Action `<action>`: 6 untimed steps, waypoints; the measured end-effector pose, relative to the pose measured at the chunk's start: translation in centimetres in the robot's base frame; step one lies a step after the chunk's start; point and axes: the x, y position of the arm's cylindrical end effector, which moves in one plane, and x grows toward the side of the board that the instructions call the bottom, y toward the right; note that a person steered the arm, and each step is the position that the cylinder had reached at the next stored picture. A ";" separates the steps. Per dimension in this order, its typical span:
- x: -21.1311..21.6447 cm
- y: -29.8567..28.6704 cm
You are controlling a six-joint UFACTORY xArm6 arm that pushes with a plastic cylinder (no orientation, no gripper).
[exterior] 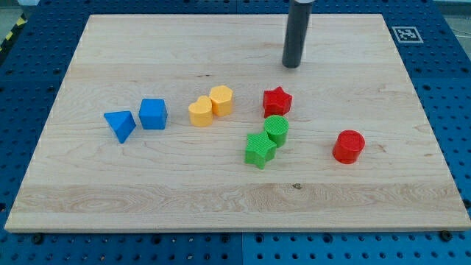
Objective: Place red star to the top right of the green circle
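Note:
The red star (277,101) lies on the wooden board just above the green circle (277,129), close to it. A green star (260,149) touches the green circle at its lower left. My tip (292,65) rests on the board above and slightly right of the red star, a short gap away, touching no block.
A red cylinder (348,146) sits to the right of the green blocks. A yellow heart (199,112) and a yellow hexagon (221,99) sit left of the red star. A blue cube (153,114) and a blue triangle (120,125) lie at the left. The board's top edge (235,15) is near my rod.

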 end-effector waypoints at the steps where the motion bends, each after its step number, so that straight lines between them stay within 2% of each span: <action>1: 2.9 1.2; 2: 3.9 0.7; 4: 3.9 -4.3; 6: 7.5 -5.4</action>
